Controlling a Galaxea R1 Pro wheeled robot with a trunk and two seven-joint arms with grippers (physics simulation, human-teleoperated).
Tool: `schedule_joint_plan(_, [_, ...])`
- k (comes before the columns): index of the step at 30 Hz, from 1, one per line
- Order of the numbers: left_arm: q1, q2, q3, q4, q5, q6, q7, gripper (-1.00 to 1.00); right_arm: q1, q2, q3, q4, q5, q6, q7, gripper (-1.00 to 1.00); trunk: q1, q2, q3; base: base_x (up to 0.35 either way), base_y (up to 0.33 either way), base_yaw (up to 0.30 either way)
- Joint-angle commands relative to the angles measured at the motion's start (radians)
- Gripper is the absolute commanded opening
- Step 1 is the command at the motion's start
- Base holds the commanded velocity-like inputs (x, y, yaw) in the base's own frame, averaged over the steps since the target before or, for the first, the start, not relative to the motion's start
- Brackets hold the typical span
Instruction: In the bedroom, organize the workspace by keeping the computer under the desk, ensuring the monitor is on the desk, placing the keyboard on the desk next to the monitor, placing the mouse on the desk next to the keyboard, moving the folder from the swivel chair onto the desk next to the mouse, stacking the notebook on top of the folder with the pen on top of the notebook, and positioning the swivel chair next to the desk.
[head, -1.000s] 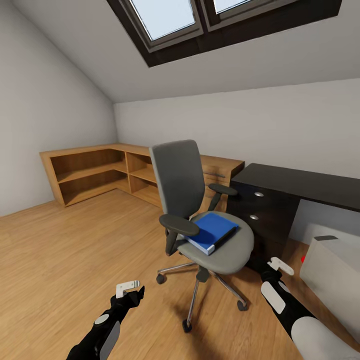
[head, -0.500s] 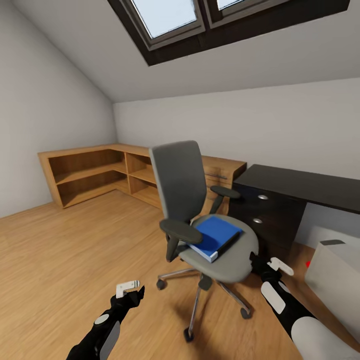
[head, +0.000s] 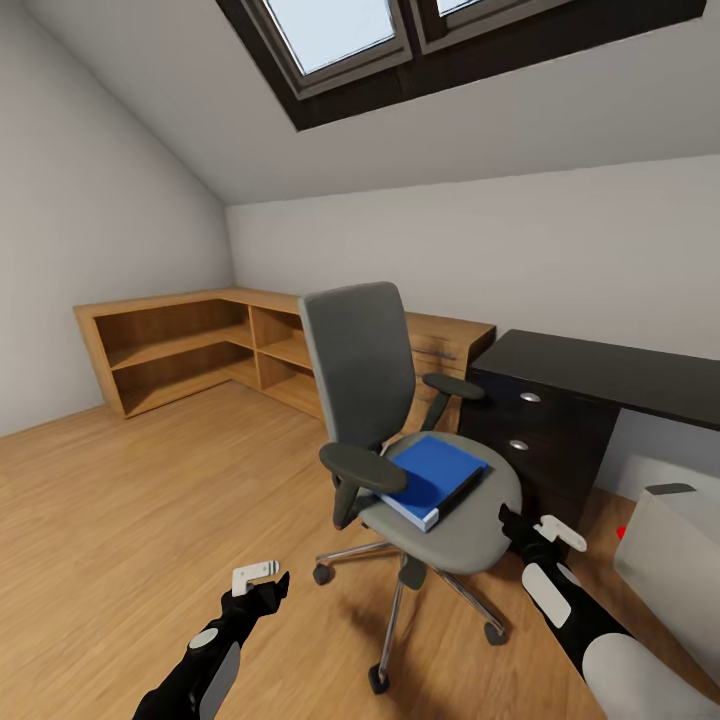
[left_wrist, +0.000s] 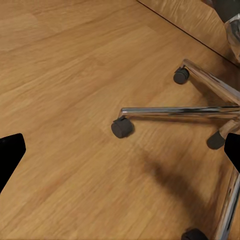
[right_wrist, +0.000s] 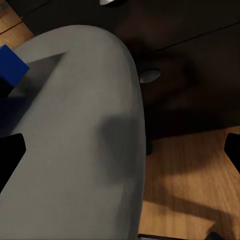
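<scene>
in the head view the swivel chair (head: 415, 440) stands on the wood floor (head: 140, 500) just in front of the desk (head: 600, 370), its back toward the low wooden shelving (head: 190, 345). the blue folder (head: 432, 478) lies flat on the grey seat. the light grey computer (head: 672, 540) sits on the floor at the right, beside the desk's drawer unit. the left gripper (head: 258, 580) hangs low over bare floor, well apart from the chair; the right gripper (head: 545, 528) is close to the seat's edge.

in the left wrist view the fingers (left_wrist: 10, 155) stand wide apart and empty, above the chair's chrome base and casters.

in the right wrist view the fingers (right_wrist: 11, 152) are spread wide, empty, over the seat beside the folder's corner.
</scene>
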Motion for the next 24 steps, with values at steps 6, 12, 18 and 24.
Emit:
schedule_joint_plan(6, [-0.001,-0.001,0.005,0.001,0.009,-0.001,-0.007,1.0,-0.001,-0.002,0.009,0.0,-0.011,-0.004,-0.006,1.0,0.0,0.0,-0.001,0.004,0.001,0.0])
schedule_joint_plan(12, [-0.001,-0.001,0.005,0.002,0.009,-0.001,-0.007,1.0,-0.001,-0.003,0.008,-0.001,-0.021,0.011,-0.005,1.0,0.0,0.0,-0.001,0.0,0.0,0.0])
schedule_joint_plan(18, [-0.001,-0.001,0.005,0.004,0.009,-0.001,-0.007,1.0,-0.001,-0.004,0.004,-0.002,-0.024,0.081,0.026,1.0,0.0,0.0,-0.001,0.0,0.0,0.0])
schedule_joint_plan(24, [-0.001,-0.001,0.005,0.005,0.009,-0.001,-0.007,1.0,-0.001,-0.009,-0.013,-0.002,-0.025,0.127,0.086,1.0,0.0,0.0,-0.001,0.0,0.0,0.0])
